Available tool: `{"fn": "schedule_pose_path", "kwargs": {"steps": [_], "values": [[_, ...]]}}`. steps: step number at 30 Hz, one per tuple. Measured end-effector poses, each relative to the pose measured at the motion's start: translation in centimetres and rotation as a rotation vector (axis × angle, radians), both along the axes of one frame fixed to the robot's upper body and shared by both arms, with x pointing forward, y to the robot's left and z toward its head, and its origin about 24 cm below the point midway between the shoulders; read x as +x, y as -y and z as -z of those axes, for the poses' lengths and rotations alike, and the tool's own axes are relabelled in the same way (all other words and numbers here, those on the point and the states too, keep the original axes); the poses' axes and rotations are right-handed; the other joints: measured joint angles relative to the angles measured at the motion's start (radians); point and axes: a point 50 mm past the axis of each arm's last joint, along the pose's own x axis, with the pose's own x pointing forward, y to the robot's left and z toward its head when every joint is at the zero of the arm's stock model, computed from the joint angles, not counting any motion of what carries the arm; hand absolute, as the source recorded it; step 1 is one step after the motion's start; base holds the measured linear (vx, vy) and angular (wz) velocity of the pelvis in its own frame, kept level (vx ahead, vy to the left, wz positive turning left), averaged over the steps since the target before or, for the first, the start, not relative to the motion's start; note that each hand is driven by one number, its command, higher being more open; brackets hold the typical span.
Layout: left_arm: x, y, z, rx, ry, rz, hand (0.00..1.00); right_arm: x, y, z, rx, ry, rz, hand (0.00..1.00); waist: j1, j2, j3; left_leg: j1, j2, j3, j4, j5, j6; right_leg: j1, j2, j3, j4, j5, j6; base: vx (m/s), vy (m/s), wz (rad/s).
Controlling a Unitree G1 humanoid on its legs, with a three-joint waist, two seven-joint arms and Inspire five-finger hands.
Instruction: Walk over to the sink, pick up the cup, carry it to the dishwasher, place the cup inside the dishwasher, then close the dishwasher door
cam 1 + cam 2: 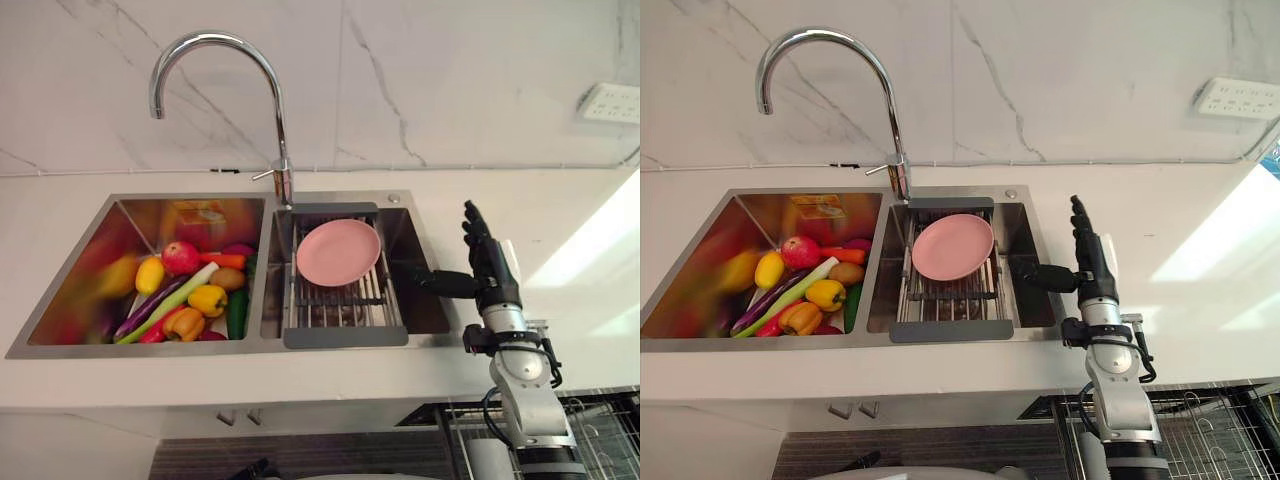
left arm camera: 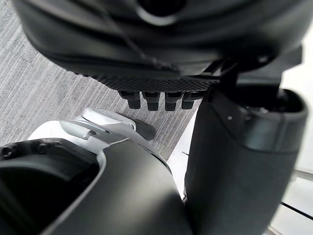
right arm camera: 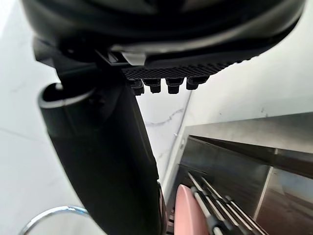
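The smooth white stone counter point(image 1: 420, 370) is cut out for a shiny steel double sink point(image 1: 410, 205). A grey slatted rack point(image 1: 345, 335) is laid across the right bowl, likely so dishes drip. A round pink plate point(image 1: 338, 252) is leaned on it. The right hand point(image 1: 492, 265) is held wide beside that bowl, nothing gripped. The left hand point(image 2: 161, 44) is hung loose and empty. Where the cup is cannot be told.

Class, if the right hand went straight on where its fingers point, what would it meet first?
Probably the wall behind the counter; the right hand hovers by the sink's right rim and nothing stands between. Its height is unclear.
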Motion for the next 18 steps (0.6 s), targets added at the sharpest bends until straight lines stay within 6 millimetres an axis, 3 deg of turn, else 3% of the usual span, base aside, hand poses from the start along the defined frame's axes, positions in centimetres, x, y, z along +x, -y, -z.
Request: {"fn": "schedule_pose_path", "kwargs": {"steps": [6, 18], "values": [[0.2, 0.2, -0.1, -0.019, 0.008, 0.010, 1.00, 1.1, 0.7, 0.7, -0.135, -0.080, -0.027, 1.00, 0.011, 0.000, 0.002, 0.000, -0.007, -0.005, -0.011, 0.003, 0.002, 0.007, 0.000, -0.008, -0.017, 0.005, 0.006, 0.00, -0.001, 0.02], [0.4, -0.2, -0.2, -0.013, 0.016, 0.009, 1.00, 3.5, 0.4, -0.3, -0.272, -0.078, -0.074, 1.00, 0.008, -0.017, 0.018, 0.001, -0.017, -0.019, -0.053, 0.033, 0.010, 0.011, -0.002, -0.030, -0.048, 0.027, 0.011, -0.02, -0.004, 0.04]]}}
